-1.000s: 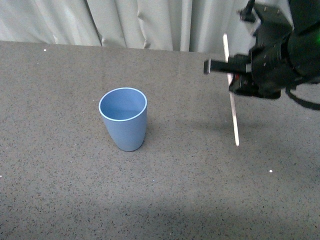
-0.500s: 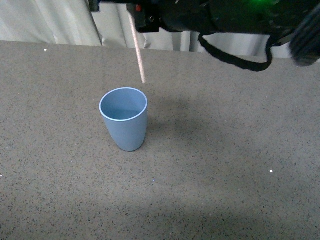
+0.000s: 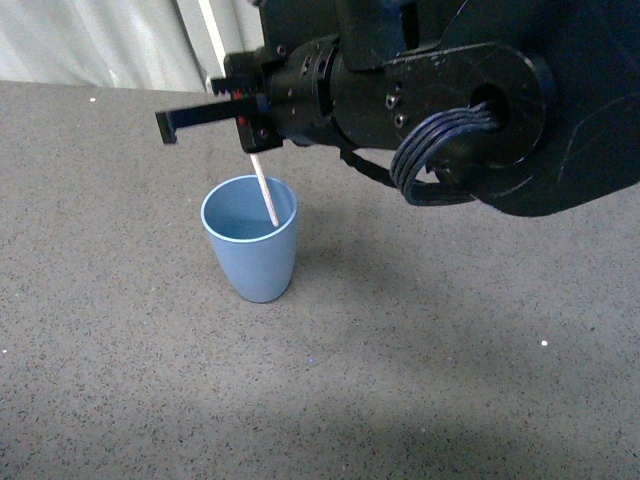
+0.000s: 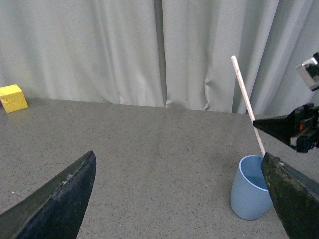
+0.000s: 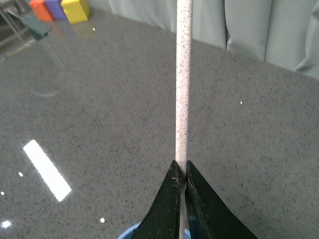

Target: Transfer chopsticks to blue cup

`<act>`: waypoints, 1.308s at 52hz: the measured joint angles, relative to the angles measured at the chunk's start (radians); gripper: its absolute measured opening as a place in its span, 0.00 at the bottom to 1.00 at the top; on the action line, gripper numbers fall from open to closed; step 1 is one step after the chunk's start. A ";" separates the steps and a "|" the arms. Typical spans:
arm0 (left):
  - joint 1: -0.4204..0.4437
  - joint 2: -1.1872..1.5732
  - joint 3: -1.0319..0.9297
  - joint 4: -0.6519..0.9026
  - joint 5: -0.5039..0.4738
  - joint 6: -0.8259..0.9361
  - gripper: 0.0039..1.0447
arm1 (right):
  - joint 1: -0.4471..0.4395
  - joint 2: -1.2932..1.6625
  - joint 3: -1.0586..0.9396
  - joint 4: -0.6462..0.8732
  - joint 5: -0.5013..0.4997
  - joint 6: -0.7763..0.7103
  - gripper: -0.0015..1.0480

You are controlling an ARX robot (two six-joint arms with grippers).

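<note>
The blue cup point(image 3: 250, 252) stands upright on the grey table, left of centre. My right gripper point(image 3: 248, 130) is above the cup, shut on the chopsticks point(image 3: 264, 195), one thin cream-white stick held nearly upright, leaning a little. Its lower end is inside the cup's mouth. The right wrist view shows the fingers pinching the stick point(image 5: 182, 84) at the gripper point(image 5: 180, 181), with the cup's rim point(image 5: 130, 231) just below. In the left wrist view my left gripper point(image 4: 179, 199) is open and empty, with the cup point(image 4: 249, 195) and the stick point(image 4: 246, 104) by its one finger.
A grey curtain point(image 3: 100, 40) hangs behind the table's far edge. A yellow block point(image 4: 13, 97) sits at the far edge; the right wrist view shows it point(image 5: 75, 9) with an orange block point(image 5: 40, 7) and a purple block point(image 5: 54, 6).
My right arm has swung left from the table's right side to above the cup and then lowered, so the stick's lower end went from above the rim into the cup.
</note>
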 joint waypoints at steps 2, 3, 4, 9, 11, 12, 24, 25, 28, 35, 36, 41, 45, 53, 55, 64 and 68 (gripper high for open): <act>0.000 0.000 0.000 0.000 0.000 0.000 0.94 | 0.002 0.006 0.000 -0.018 0.001 -0.005 0.01; 0.000 0.000 0.000 0.000 0.000 0.000 0.94 | 0.002 0.007 0.000 -0.025 0.000 -0.005 0.01; 0.000 0.000 0.000 0.000 0.000 0.000 0.94 | 0.002 0.010 0.000 -0.038 -0.002 -0.008 0.01; 0.000 0.000 0.000 0.000 0.000 0.000 0.94 | 0.004 0.020 0.000 -0.069 -0.004 -0.026 0.01; 0.000 0.000 0.000 0.000 0.000 0.000 0.94 | 0.005 0.021 0.000 -0.078 -0.011 -0.028 0.01; 0.000 0.000 0.000 0.000 0.000 0.000 0.94 | 0.005 0.021 0.000 -0.085 -0.015 -0.034 0.01; 0.000 0.000 0.000 0.000 0.000 0.000 0.94 | 0.005 0.020 -0.002 -0.117 -0.026 -0.051 0.13; 0.000 0.000 0.000 0.000 0.000 0.000 0.94 | 0.005 0.019 -0.004 -0.117 -0.026 -0.051 0.17; 0.000 0.000 0.000 0.000 0.000 0.000 0.94 | 0.005 0.016 -0.008 -0.117 -0.029 -0.051 0.23; 0.000 0.000 0.000 0.000 0.000 0.000 0.94 | 0.001 -0.005 -0.023 -0.112 -0.030 -0.050 0.40; 0.000 0.000 0.000 0.000 0.000 0.000 0.94 | 0.000 -0.008 -0.025 -0.110 -0.030 -0.050 0.42; 0.000 0.000 0.000 0.000 0.000 0.000 0.94 | -0.004 -0.039 -0.045 -0.093 -0.029 -0.047 0.56; 0.000 0.000 0.000 0.000 0.000 0.000 0.94 | -0.019 -0.095 -0.087 -0.072 -0.006 -0.036 0.74; 0.000 0.000 0.000 0.000 0.000 0.000 0.94 | -0.065 -0.186 -0.162 -0.067 0.103 0.000 0.93; 0.000 0.000 0.000 0.000 0.000 0.000 0.94 | -0.080 -0.209 -0.183 -0.068 0.125 0.007 0.91; 0.000 0.000 0.000 0.000 0.000 0.000 0.94 | -0.199 -0.368 -0.337 -0.065 0.232 0.040 0.91; 0.000 0.000 0.000 0.000 0.000 0.000 0.94 | -0.246 -0.440 -0.401 -0.065 0.270 0.046 0.91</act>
